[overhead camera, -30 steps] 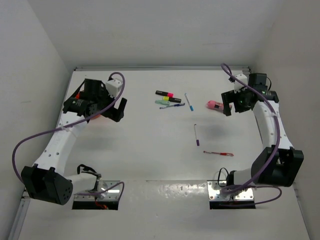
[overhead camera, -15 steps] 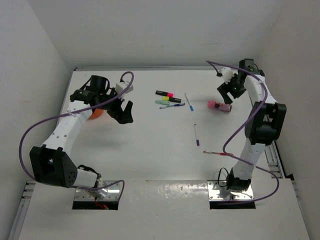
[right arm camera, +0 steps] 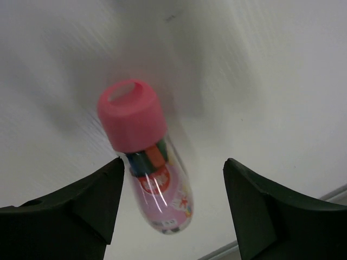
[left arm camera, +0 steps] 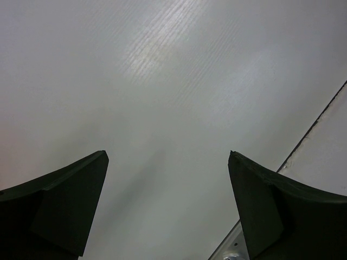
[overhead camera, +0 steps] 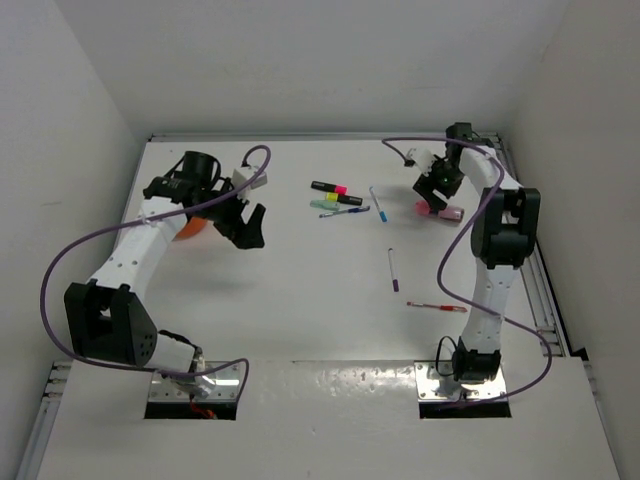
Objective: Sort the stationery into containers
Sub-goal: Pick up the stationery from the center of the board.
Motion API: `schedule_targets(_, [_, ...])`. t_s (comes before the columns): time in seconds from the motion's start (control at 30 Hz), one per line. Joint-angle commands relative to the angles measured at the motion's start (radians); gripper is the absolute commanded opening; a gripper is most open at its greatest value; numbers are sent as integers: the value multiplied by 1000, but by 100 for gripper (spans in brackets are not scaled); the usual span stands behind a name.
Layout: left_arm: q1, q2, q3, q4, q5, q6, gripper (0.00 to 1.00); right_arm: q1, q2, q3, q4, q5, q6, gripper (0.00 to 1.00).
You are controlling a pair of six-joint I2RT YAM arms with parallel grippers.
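Observation:
The pink chunky item, a clear capsule with a pink cap, lies on the table between my right gripper's open fingers, nearer the left finger; the top view shows it under that gripper. Black highlighters with pink and yellow ends, a green one and a blue pen lie at the back centre. A thin blue pen, a white pen with purple tip and a red pen lie apart. The orange bowl is mostly hidden under my left arm. My left gripper is open and empty.
White walls enclose the table on the left, back and right. A seam or table edge shows at the right of the left wrist view. Purple cables loop off both arms.
My right arm has swung in from the right wall and its gripper has come over the pink item. My left gripper moved right and forward a little, then held still.

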Motion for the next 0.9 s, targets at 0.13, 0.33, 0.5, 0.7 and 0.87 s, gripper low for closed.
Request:
schedule_targets(0.13, [30,23,7,10,11,20,99,26,58,43,-18,-16,-54,71])
schedule_targets(0.33, [49,41,1,23,19,14,99,10,84,3,-21,3,-81,66])
schedule_targets(0.5, [81,38,10,23,86,20,99,0,98,-9,-20,7,-89,53])
schedule_targets(0.7, [138,-69,-50,119,241,0,93,25,16,-60,-6,-28,-74,18])
schedule_targets(0.87, [182,-224,-81,202,346,8,85,96,-179,-63,-93,-210,18,0])
